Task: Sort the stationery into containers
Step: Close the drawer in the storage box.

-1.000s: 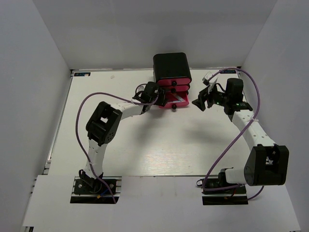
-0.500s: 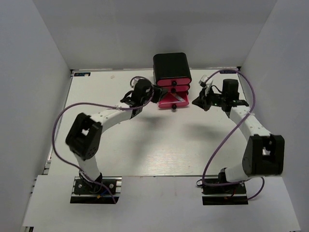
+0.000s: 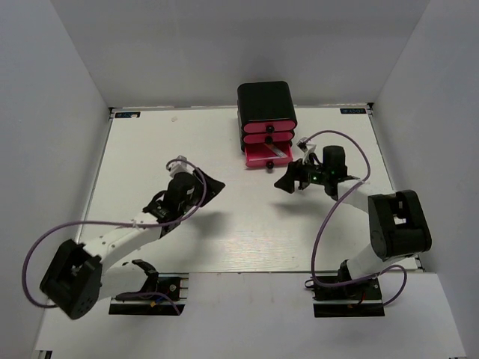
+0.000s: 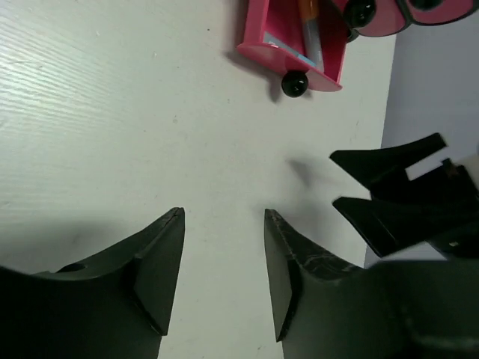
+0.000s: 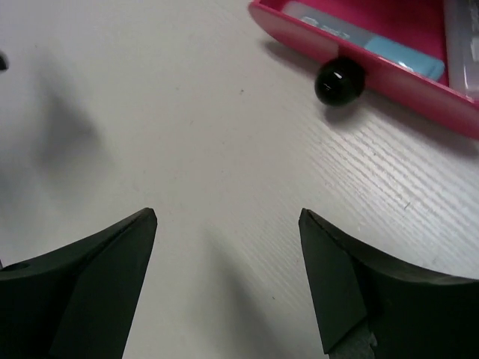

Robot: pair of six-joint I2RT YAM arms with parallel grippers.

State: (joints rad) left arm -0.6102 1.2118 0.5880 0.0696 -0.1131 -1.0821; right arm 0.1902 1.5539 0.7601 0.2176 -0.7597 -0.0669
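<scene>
The glossy black box (image 3: 263, 101) with three pink drawers stands at the back middle. The bottom drawer (image 3: 268, 155) is pulled out; it also shows in the left wrist view (image 4: 293, 41) and the right wrist view (image 5: 374, 56). Inside lie an orange marker (image 4: 308, 26) and bluish pens (image 5: 404, 54). My left gripper (image 3: 215, 185) is open and empty over bare table, left of the drawers. My right gripper (image 3: 283, 183) is open and empty, just in front of the open drawer. No loose stationery shows on the table.
White walls close the table (image 3: 224, 224) on three sides. Purple cables loop from both arms. My right gripper's fingers (image 4: 389, 161) show in the left wrist view, at its right.
My left arm has pulled back from the drawers toward the near left. My right gripper has swung from right of the box down to the front of the open drawer.
</scene>
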